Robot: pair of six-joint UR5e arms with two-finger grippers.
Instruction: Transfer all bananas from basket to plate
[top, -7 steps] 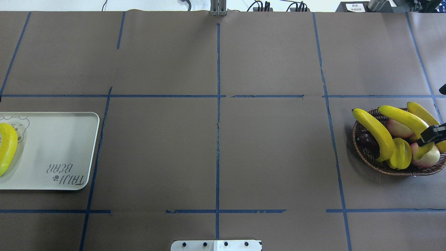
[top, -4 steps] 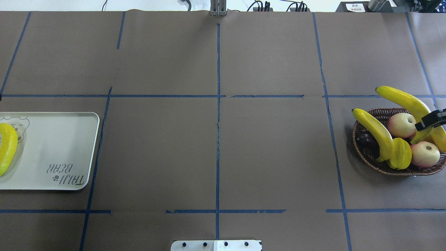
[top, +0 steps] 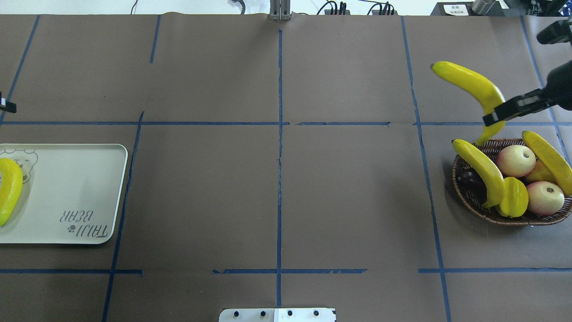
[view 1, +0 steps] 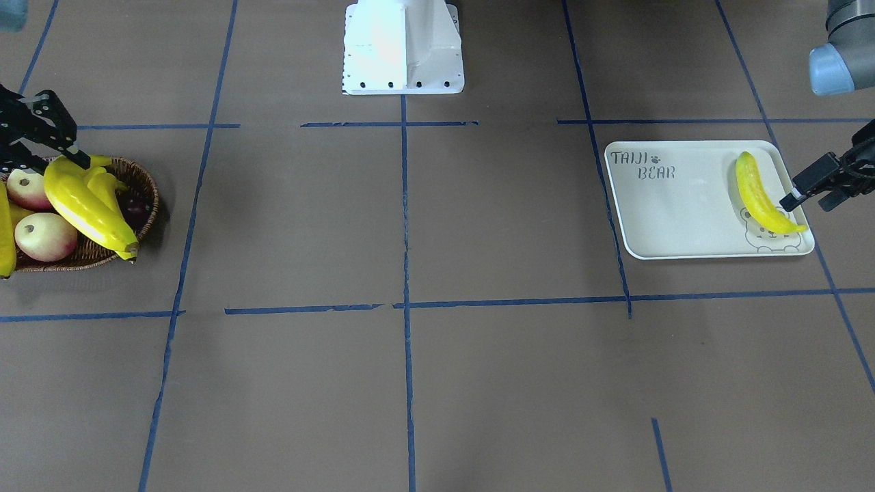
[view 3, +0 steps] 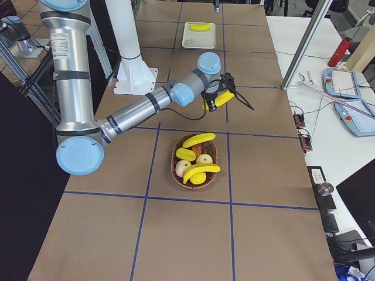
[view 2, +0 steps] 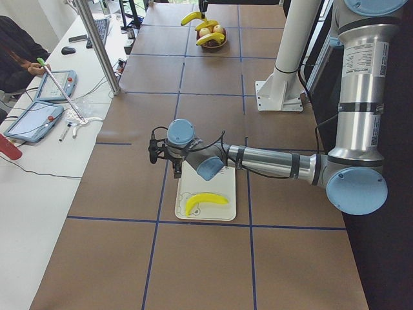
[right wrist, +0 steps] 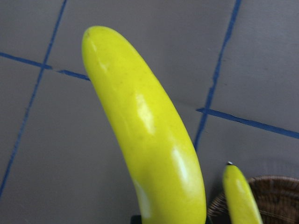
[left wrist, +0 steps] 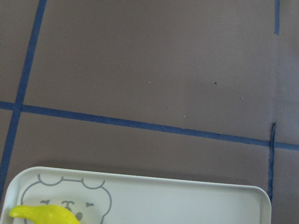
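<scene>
My right gripper (top: 491, 117) is shut on a long yellow banana (top: 469, 85) and holds it in the air above the far edge of the wicker basket (top: 514, 219). Two more bananas lie in the basket, one along its left rim (top: 480, 172) and one at its right side (top: 547, 158). On the off-white plate (top: 67, 188) at the table's left end rests one banana (top: 9, 188). My left gripper (view 1: 806, 201) hovers open just beyond the plate's outer edge, beside that banana (view 1: 762, 195), with nothing between its fingers.
The basket also holds two reddish apples (top: 516, 161), a yellow-green starfruit (top: 514, 197) and a dark fruit (top: 469, 179). Blue tape lines cross the brown table cover. The robot's white base (view 1: 403, 48) stands at the table's near edge. A person sits at a side bench (view 2: 19, 58).
My right gripper has lifted the banana out of the basket, up and toward the far side. A finger of my left gripper has come into the overhead view's left edge.
</scene>
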